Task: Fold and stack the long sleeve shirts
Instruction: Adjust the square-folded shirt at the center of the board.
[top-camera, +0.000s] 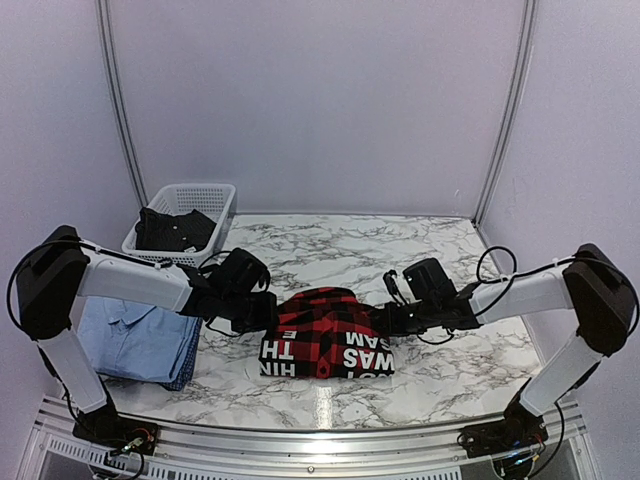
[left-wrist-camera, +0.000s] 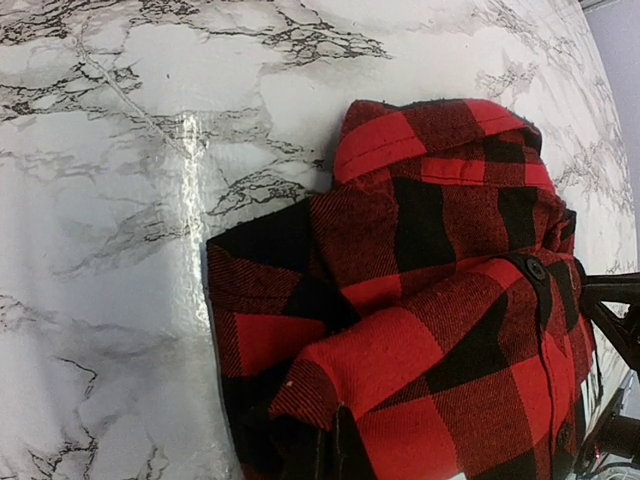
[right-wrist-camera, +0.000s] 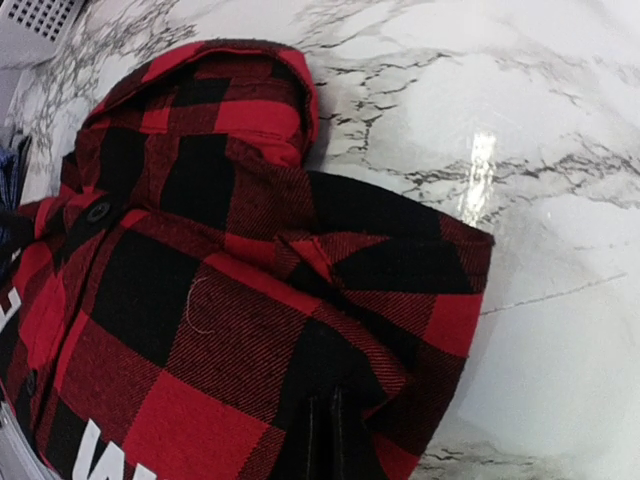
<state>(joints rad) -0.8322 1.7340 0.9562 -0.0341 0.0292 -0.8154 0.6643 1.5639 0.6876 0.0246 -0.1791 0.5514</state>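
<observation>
Roughly, we judge the job about two-thirds done. The flannel shirt (top-camera: 325, 335) lies at the centre of the top view on the marble table (top-camera: 420, 250), gathered into a compact packet with its collar toward the top of the frame and the white lettering along its lower edge. The light blue shirt (top-camera: 140, 340) sits at the lower left, partly under the left arm, and looks to us folded flat with its collar showing. The two are well apart, so the stacking is not yet done, and the flannel's lumpy edges may want tidying first.

The left gripper (top-camera: 262, 312) is at the packet's left edge and the right gripper (top-camera: 385, 320) at its right edge. In each wrist view the fingers stand close together at the bottom of the frame with check cloth bunched around them, so we read both as pinching the flannel.

In the upper left stands a white mesh basket (top-camera: 228, 195) holding a dark garment (top-camera: 175, 228), apart from both shirts. Between flannel and blue shirt only the left arm itself lies in the way.
</observation>
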